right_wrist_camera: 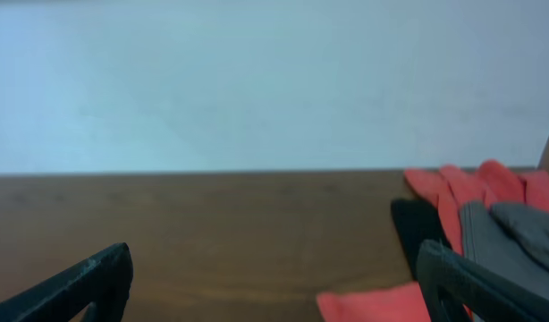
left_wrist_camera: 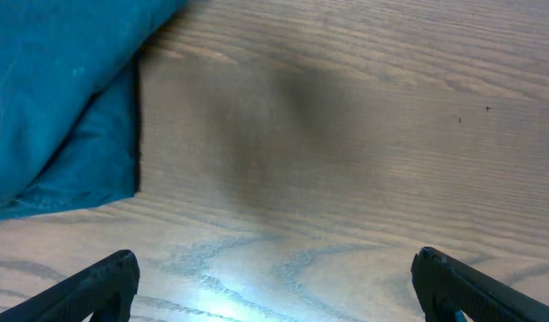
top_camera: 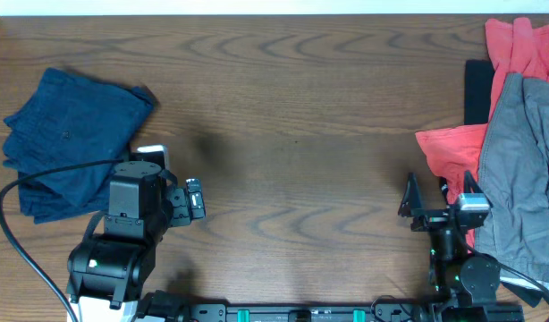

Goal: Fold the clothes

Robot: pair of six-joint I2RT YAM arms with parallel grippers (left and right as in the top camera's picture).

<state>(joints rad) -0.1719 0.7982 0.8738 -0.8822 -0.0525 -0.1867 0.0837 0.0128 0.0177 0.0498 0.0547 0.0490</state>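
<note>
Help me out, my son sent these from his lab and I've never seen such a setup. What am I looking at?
Two robot arms sit at a wooden table. One picture looks down from above; the other two come from cameras on each wrist, with the dark fingertips at the bottom. The left gripper and right gripper are both open and hold nothing. A folded navy garment lies on the left. On the right is a pile: a red garment, a grey garment over it and something black beneath.
</note>
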